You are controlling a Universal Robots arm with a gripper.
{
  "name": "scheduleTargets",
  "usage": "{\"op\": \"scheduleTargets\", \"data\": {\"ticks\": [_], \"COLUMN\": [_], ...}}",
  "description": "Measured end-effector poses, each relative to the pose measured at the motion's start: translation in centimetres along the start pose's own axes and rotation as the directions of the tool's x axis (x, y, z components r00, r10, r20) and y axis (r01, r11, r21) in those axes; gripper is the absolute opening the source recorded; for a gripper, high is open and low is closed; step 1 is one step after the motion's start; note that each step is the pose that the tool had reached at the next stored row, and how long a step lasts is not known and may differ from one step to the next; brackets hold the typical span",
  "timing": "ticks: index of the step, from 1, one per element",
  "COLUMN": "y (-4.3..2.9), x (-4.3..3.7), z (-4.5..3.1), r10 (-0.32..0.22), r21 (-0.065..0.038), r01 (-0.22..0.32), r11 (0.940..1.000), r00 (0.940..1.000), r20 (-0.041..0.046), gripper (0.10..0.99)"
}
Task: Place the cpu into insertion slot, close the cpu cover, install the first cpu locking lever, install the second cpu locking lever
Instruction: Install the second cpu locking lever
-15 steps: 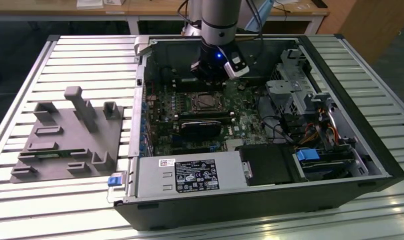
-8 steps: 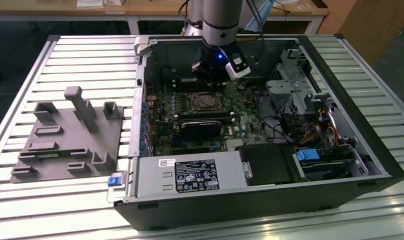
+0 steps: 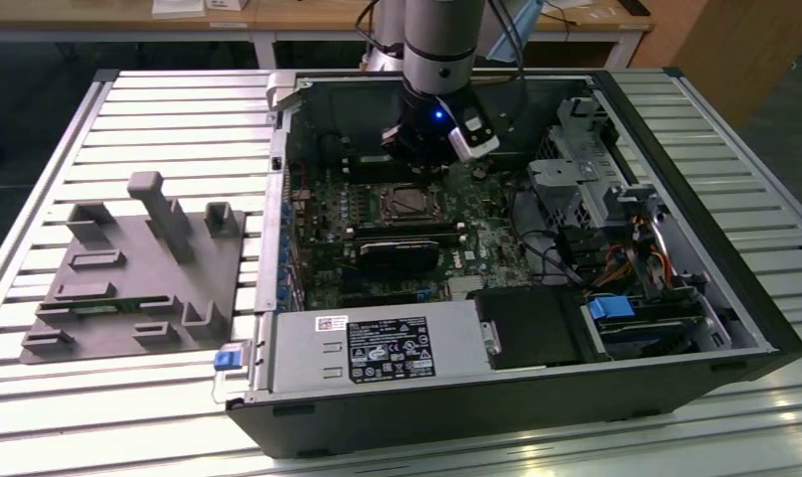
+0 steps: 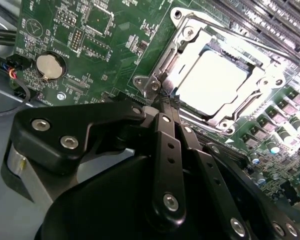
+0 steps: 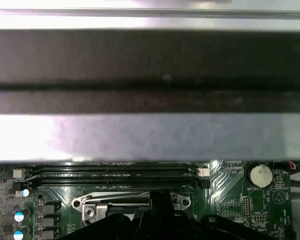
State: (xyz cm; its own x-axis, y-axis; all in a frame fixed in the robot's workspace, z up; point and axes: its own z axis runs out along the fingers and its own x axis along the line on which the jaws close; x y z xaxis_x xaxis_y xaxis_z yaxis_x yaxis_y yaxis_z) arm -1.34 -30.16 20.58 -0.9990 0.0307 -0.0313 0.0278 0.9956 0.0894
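One grey moulded plastic fixture tray [image 3: 129, 273], matt and blocky with upright posts, lies on the ribbed silvery metal desk [image 3: 70, 129], well apart from the pincer toward the exterior view's left. One open black steel computer case [image 3: 719, 288] holds a green circuit board [image 3: 328, 248] studded with small parts. One matt black pincer [image 4: 166, 97] hangs just above the socket; in the second wrist view its two slim fingers [image 4: 162, 122] look drawn close together at the tips, holding nothing that shows. Just beyond those tips sits the flat square cpu with its dull silver-grey top [image 4: 210, 82], lying in its slot, framed by the thin silvery metal cpu cover [image 4: 177, 62]. One round silver coin battery [image 4: 49, 66] lies on the board near the pincer.
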Motion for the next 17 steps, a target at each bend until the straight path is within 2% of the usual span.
{"op": "scheduleTargets", "data": {"ticks": [5,9,13,17], "y": [-0.12,-0.04,0.08,-0.20], "x": [-0.01,-0.04,-0.09,-0.10], "z": [-0.17,-1.11,-2.46,-2.77], "r10": [0.000,0.000,0.000,0.001], "r21": [0.000,0.000,0.000,0.000], "r01": [0.000,0.000,0.000,-0.001], "r11": [1.0000,1.0000,1.0000,1.0000], "r00": [1.0000,1.0000,1.0000,1.0000], "r20": [0.0001,0.0000,-0.0035,-0.0076], "gripper": [0.114,0.114,0.114,0.114]}}
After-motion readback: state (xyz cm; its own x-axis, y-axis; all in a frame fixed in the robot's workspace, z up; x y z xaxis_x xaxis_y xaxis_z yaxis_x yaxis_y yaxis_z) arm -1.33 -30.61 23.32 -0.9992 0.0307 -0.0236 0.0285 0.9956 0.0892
